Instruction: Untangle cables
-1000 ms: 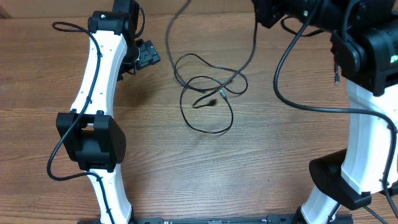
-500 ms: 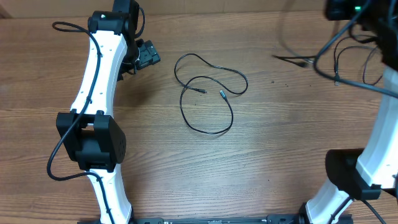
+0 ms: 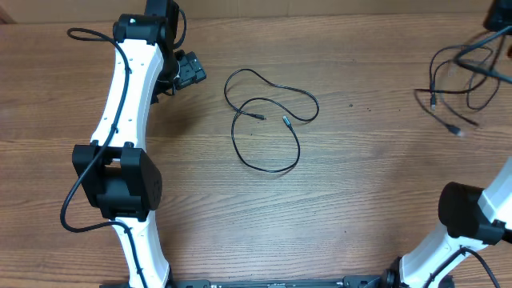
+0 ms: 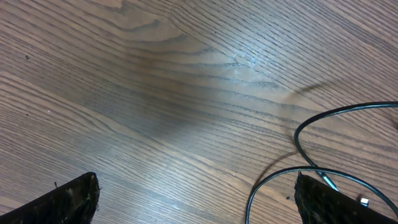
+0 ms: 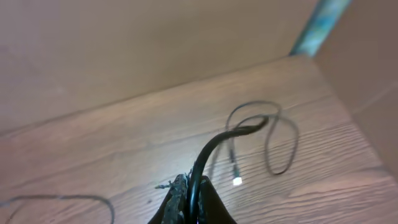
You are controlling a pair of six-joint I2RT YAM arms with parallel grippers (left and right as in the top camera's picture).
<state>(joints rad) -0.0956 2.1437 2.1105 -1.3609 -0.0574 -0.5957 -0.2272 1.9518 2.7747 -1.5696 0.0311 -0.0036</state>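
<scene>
Mid-table: one loose cable, thin and black, flat on the wood in two overlapping open loops. Both plug ends inside the loops, close together, not touching. No tight knot visible.

Left gripper: jaws spread wide, nothing between them. Sits to the left of the loose cable, near but apart, with only bare table between. Left wrist view: dark fingertips at the bottom corners and plain wood grain across the gap. Cable arcs come in on the right and pass behind the right-hand fingertip in that view. One plug at the bottom right edge.

Right gripper: pinched together on the held cords. Black cord straight up out of the tips, then bending over to the right; beyond it, another cable in loose loops on the table, one bright plug among them. Overhead: same strands at the far right edge, blurred, well apart from the loose cable. Held cord lifted, loops lying there.

Around:
- left arm, white with black joints, down the left side
- right arm, lower right corner
- brown wall past the table edge, with a pale blue-green post at its top right
- thin dark cord at the bottom left of the right wrist view; which cable it belongs to unclear
</scene>
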